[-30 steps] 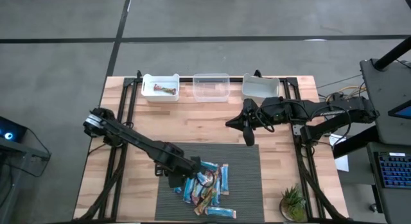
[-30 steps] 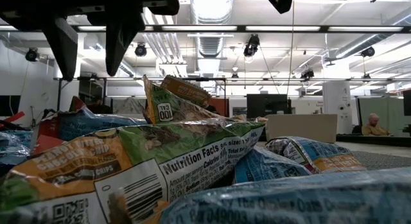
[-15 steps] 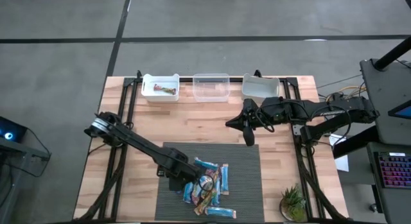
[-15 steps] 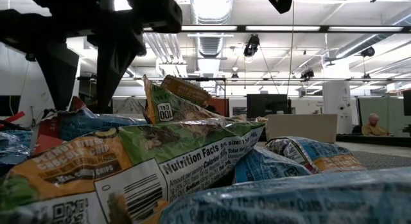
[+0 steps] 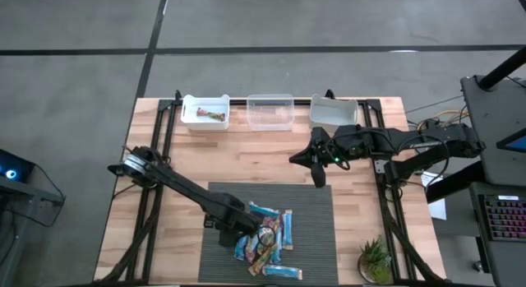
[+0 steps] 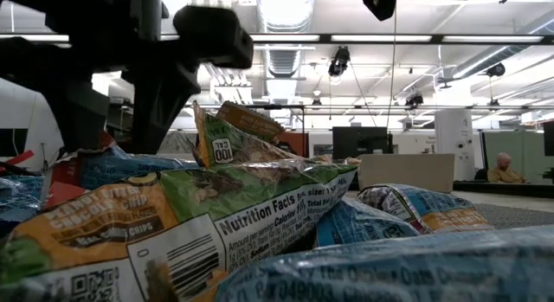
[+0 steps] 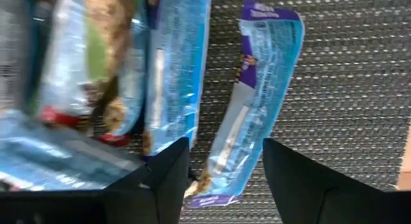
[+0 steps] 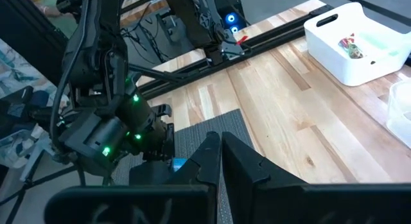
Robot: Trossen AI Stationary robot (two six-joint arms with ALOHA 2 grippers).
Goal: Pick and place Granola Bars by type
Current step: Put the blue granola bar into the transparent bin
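White bin point(image 5: 205, 113) at the table's far edge holds one bar point(image 5: 215, 116); clear bins beside it. Wrapper point(image 6: 260, 217) reads "Nutrition Facts". Left gripper point(image 7: 225, 176) spread, right gripper point(image 8: 220, 153) clenched.

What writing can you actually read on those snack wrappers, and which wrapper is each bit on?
"Nutrition Facts": on the green-and-white granola bar wrapper at the front of the low view.
"100 CAL": on the upright green wrapper behind it.
"CHOCOLATE CHIP": on the orange band of the front wrapper, partly legible.
"Oats": on the blue wrapper; the print around it is partly legible.
Blue wrapper ahead of the left claw: print unreadable.
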